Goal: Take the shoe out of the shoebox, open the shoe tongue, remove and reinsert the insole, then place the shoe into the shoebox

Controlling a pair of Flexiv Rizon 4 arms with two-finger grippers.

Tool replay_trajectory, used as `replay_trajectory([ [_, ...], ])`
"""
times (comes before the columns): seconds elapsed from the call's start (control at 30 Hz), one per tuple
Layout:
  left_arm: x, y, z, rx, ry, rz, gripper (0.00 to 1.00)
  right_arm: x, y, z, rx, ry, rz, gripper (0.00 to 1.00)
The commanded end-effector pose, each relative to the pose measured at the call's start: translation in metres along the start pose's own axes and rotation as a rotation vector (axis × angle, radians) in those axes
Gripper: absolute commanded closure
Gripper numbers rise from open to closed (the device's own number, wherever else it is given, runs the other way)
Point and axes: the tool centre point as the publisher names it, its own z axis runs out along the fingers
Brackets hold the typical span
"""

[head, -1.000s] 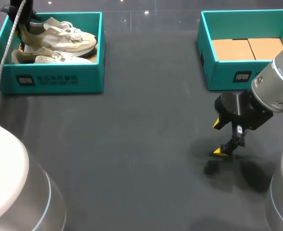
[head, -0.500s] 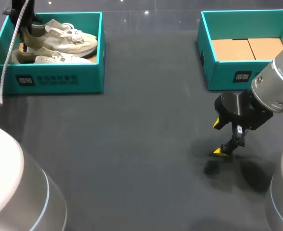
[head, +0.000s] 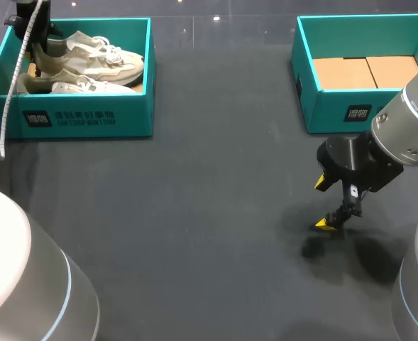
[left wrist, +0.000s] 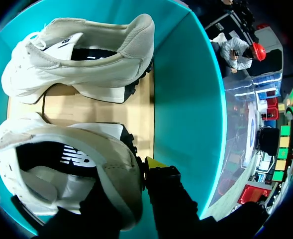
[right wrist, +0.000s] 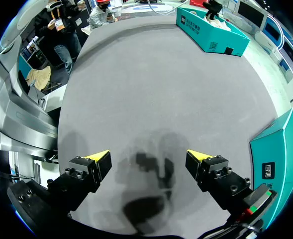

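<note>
1. The shoe (left wrist: pixel 42 137) lies inside the shoebox (left wrist: pixel 186 99), just beside a second shoe (left wrist: pixel 81 74).
2. The left pincer (left wrist: pixel 136 174) reaches into the shoebox and is clamped on the shoe's heel.
3. The right pincer (right wrist: pixel 148 162), its fingers apart, hangs over the surface (right wrist: pixel 161 74), well apart from the shoebox.

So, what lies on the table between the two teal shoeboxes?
Nothing: in the head view the stretch of dark table between the shoebox with the shoes and the other shoebox is bare.
</note>
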Motion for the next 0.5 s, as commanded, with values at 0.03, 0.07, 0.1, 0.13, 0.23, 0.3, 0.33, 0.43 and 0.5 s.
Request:
replay_trajectory([
  [0.03,0.000,0.001,0.002,-0.001,0.000,0.001,1.00,0.002,-0.001,0.001,0.000,-0.004,0.000,0.00],
  [0.07,0.001,0.001,0.002,-0.002,-0.001,0.001,1.00,0.002,-0.001,0.001,0.000,-0.004,0.000,0.00],
  [0.1,0.001,0.001,0.003,-0.003,-0.001,0.002,1.00,0.002,-0.001,0.001,0.000,-0.004,0.000,0.00],
  [0.13,0.000,0.001,0.004,-0.003,0.001,0.002,1.00,0.002,-0.001,0.001,0.000,-0.004,0.000,0.00],
  [0.23,0.001,0.002,0.007,-0.002,0.000,0.003,0.95,0.002,-0.001,0.001,0.000,-0.004,0.000,0.00],
  [0.3,0.001,0.002,0.008,-0.001,-0.002,0.004,0.84,0.002,-0.001,0.001,0.000,-0.004,0.000,0.00],
  [0.33,0.001,0.003,0.009,0.000,-0.002,0.005,0.82,0.002,-0.001,0.001,0.000,-0.004,0.000,0.00],
  [0.43,0.000,0.003,0.012,0.003,-0.002,0.006,0.83,0.002,-0.001,0.001,0.000,-0.004,0.000,0.00],
  [0.5,0.000,0.003,0.013,0.003,-0.005,0.007,0.87,0.002,-0.001,0.001,0.000,-0.004,0.000,0.00],
])
